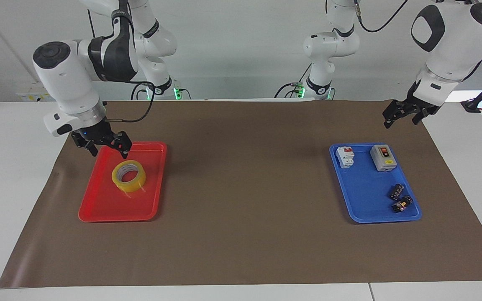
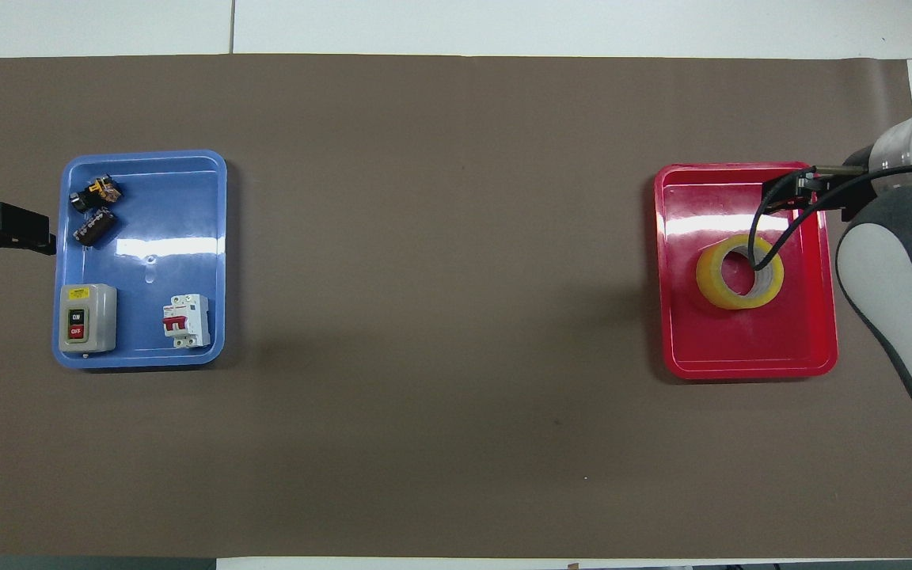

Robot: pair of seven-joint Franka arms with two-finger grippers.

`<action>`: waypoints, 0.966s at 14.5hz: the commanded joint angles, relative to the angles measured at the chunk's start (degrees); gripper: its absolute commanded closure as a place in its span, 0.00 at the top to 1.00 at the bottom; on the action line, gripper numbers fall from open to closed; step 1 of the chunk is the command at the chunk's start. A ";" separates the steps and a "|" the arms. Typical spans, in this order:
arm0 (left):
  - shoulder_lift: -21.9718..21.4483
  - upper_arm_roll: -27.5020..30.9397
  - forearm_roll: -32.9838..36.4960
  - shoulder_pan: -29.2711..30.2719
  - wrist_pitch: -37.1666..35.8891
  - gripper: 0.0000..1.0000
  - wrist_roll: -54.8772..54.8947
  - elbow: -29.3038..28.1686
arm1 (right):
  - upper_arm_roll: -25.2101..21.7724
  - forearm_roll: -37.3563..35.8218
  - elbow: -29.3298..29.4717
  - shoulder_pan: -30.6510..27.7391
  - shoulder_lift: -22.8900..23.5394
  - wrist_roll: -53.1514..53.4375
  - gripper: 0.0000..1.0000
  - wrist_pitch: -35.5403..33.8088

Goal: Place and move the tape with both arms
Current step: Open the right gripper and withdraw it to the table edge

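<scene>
The tape (image 1: 129,176), a yellow roll with a white core, lies flat in the red tray (image 1: 103,207) at the right arm's end of the table. It also shows in the overhead view (image 2: 739,271). My right gripper (image 1: 108,149) hangs open and empty above the tray, clear of the tape; it also shows in the overhead view (image 2: 790,194). My left gripper (image 1: 403,116) waits open and empty in the air over the mat, beside the blue tray (image 1: 364,200) at the left arm's end.
The blue tray (image 2: 210,237) holds a grey switch box (image 1: 383,157), a white circuit breaker (image 1: 345,156) and two small dark parts (image 1: 399,198). A brown mat (image 1: 245,209) covers the table. The bases of my two white arms stand at the robots' edge.
</scene>
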 commanded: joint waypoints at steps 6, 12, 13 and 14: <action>-1.58 0.34 -1.34 -0.18 0.38 1.00 0.60 -1.54 | 1.53 2.60 16.59 -1.02 -1.55 -0.82 1.00 -22.36; -1.58 0.34 -1.34 -0.18 0.38 1.00 0.60 -1.54 | 1.44 1.82 17.92 -1.03 -1.55 -3.81 1.00 -25.26; -1.58 0.34 -1.34 -0.18 0.38 1.00 0.60 -1.54 | 1.53 1.91 18.10 -1.03 -1.55 -3.98 1.00 -25.45; -1.50 0.34 -1.34 -0.18 0.38 1.00 0.60 -1.54 | 1.70 2.00 18.11 -0.68 -1.55 -3.72 1.00 -24.84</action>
